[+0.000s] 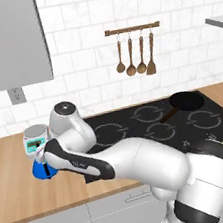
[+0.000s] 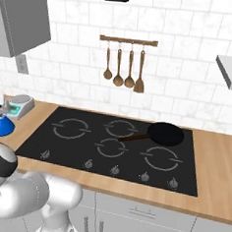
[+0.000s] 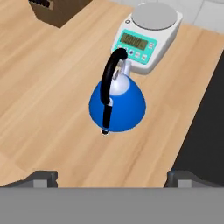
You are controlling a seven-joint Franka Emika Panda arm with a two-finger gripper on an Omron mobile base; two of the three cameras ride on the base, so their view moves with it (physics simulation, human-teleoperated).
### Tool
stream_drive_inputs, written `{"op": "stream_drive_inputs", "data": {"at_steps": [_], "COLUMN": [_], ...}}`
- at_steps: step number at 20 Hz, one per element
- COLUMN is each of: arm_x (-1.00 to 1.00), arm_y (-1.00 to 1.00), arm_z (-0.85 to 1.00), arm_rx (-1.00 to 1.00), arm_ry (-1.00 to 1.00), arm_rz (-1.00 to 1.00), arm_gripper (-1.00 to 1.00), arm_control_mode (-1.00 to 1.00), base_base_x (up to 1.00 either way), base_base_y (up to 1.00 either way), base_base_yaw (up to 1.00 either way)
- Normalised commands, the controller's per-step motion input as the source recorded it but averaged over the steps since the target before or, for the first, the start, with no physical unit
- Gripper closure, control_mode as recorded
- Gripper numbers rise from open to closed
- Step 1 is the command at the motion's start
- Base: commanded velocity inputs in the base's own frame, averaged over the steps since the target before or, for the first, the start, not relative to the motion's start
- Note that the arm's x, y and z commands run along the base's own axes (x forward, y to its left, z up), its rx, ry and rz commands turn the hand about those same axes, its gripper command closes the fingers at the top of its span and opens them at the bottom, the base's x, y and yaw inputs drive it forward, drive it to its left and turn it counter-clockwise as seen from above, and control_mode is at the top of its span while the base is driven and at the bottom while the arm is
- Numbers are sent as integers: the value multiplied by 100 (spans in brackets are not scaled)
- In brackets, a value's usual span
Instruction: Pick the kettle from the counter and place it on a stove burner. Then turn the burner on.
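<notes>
The kettle (image 3: 117, 103) stands upright on the counter (image 3: 48, 87), well in from its front edge, between the grey scale (image 3: 146, 35) just behind it and the cooktop's left edge (image 3: 210, 131); the tool (image 3: 111, 177) hovers over it, jaws spread wide and empty; the kettle looks small, rigid and probably light, its cone walls likely slippery; the thin black handle (image 3: 107, 83) is the better hold.

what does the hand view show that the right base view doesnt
Hand view alone: the kettle's arched black handle up close, the open gripper above it, and a brown box corner. Right base view alone: the black cooktop with its burner rings, a black pan and hanging wooden utensils. Both: the blue kettle beside the grey scale on the wooden counter.
</notes>
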Motion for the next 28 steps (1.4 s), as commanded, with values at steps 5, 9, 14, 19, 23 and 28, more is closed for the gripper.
{"op": "stream_drive_inputs", "data": {"at_steps": [5,9,14,19,23,28], "arm_x": [61,10,46,17,11,8], "arm_y": [72,6,0,-3,1,4], "arm_z": [-3,-2,-10,-34,-19,-12], "arm_rx": [0,0,-1,-3,0,0], "arm_ry": [0,2,0,0,0,0], "arm_rz": [-10,-1,-12,-5,-4,-2], "arm_gripper": [-100,-100,-100,-100,-100,-100], "arm_control_mode": [-100,-100,-100,-100,-100,-100], "base_base_x": [0,0,0,0,0,0], "base_base_y": [0,0,0,0,0,0], "base_base_yaw": [0,0,0,0,0,0]}}
